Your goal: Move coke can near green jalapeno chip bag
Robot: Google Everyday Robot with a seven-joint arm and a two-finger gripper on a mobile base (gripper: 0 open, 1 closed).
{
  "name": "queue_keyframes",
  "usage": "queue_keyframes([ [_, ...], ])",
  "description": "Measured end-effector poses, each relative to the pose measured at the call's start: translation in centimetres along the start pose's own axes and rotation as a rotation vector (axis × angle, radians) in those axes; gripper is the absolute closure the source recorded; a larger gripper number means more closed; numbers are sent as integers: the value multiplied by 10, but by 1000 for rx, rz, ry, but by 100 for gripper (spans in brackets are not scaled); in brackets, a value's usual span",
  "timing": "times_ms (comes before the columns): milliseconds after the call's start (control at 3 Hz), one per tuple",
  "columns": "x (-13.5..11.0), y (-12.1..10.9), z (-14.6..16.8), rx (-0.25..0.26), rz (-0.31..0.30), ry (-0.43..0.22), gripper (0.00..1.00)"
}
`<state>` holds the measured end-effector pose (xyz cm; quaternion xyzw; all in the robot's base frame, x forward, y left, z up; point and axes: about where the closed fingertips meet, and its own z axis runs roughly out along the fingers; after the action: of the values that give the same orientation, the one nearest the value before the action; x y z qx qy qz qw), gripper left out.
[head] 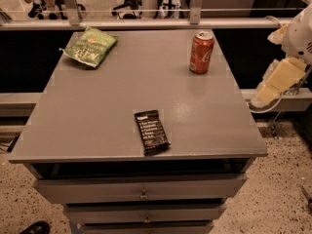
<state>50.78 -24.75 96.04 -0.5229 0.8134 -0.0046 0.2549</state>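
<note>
White arm (302, 33), cream end effector (267, 91), right

The gripper (273, 84) is hanging at the right edge of view, just beside the grey cabinet (97, 116), whose drawers (141, 191) are sitting below and to its left. A speckled floor (278, 194) is spreading beneath it. A metal rail (146, 24) is running behind, with chair bases (127, 8) beyond.

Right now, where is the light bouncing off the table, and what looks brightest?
Camera view: a soft sheen lies on the grey table between the coke can and the black wrapper; the green jalapeno chip bag shows no strong glare; the end effector, off the table's right edge, is the palest, brightest-lit thing.
</note>
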Motion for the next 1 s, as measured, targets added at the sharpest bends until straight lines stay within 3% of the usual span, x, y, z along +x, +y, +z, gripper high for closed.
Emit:
queue_keyframes([
  [667,-6,-58,45,43,101,-223,0],
  [1000,-21,-74,73,48,118,-335,0],
])
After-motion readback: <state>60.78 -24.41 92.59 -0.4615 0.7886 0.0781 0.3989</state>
